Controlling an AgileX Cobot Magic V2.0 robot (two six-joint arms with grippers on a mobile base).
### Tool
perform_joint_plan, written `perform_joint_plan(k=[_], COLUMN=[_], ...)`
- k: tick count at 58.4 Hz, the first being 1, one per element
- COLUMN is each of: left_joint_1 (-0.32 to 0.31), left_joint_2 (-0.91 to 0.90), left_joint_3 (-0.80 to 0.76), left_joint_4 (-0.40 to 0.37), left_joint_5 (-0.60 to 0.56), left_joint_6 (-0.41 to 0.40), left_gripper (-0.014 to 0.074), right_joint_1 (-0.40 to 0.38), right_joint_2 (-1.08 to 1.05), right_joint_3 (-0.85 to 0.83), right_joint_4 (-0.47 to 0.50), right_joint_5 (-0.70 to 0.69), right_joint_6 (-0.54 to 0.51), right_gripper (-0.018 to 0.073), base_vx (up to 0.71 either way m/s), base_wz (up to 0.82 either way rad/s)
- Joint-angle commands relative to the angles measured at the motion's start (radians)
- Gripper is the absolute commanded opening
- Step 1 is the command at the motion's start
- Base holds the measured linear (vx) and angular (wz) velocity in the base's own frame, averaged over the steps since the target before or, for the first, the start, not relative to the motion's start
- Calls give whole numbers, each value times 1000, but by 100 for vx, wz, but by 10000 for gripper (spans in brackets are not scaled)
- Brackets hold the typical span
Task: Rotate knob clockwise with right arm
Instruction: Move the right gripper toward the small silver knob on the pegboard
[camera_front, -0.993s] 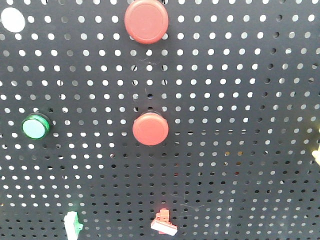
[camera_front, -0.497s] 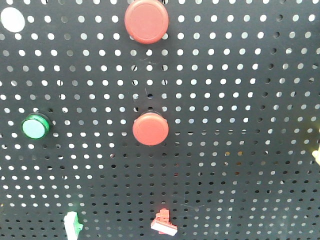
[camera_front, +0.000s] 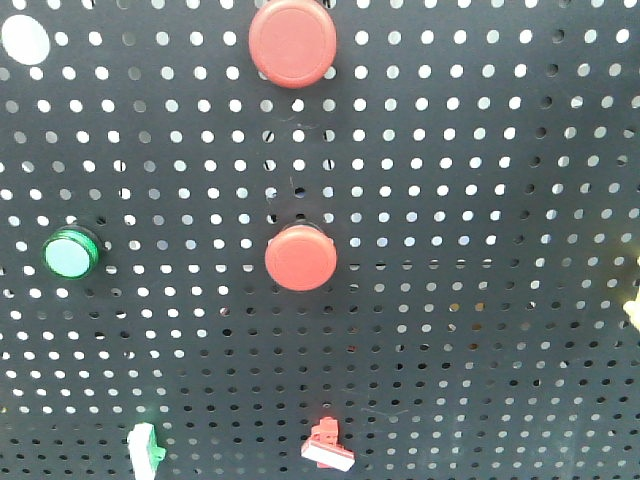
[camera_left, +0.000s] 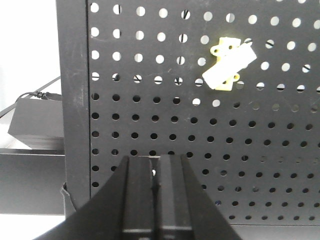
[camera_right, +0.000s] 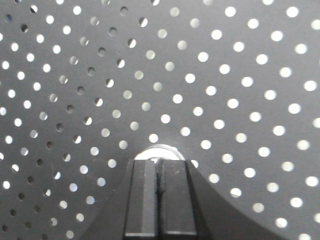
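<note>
In the right wrist view, the knob (camera_right: 155, 149) shows only as a silver round rim on the black pegboard (camera_right: 235, 80), just behind my fingertips; the rest of it is hidden. My right gripper (camera_right: 158, 163) is shut, jaws pressed together, with its tips right at the knob. I cannot tell whether they touch it. My left gripper (camera_left: 156, 162) is shut and empty, pointing at the lower left corner of the pegboard (camera_left: 260, 140). Neither gripper shows in the front view.
The front view shows two red push buttons (camera_front: 292, 42) (camera_front: 300, 257), a green button (camera_front: 70, 253), a white disc (camera_front: 24, 38), a green toggle (camera_front: 145, 445) and a red switch (camera_front: 327, 447) on the pegboard. A yellow switch (camera_left: 228, 64) sits above the left gripper.
</note>
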Motion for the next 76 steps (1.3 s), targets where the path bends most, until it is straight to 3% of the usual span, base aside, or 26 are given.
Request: perform_joint_plan(k=[1,14,28,38,58,68,76], left_joint_1=[2,2,2,2,2,2,2], left_joint_2=[1,1,1,1,1,1,1], left_joint_3=[13,13,13,13,13,13,13], left_joint_4=[-8,-8,-8,-8,-8,-8,-8], left_joint_5=[-82,-82,-82,-82,-82,-82,-82], left_joint_6=[-10,-10,-10,-10,-10,-10,-10], left_gripper=[-6,-6,-6,-6,-6,-6,-6], right_joint_1=[3,3,1,1,1,1,1], right_joint_2=[6,25,44,64,117,120,120], right_joint_3=[-28,-27,-27,-27,-27,-27,-27], right_joint_4=[17,30,30,28,27,27,36], right_joint_5=[-69,-64,-62,-62,-60,-64,-74], right_joint_6=[-9,-9,-9,-9,4,162,496], right_gripper=[102,244,253,211,-1,-9,-9], base_vx=[0,0,0,0,0,0,0], base_wz=[0,0,0,0,0,0,0])
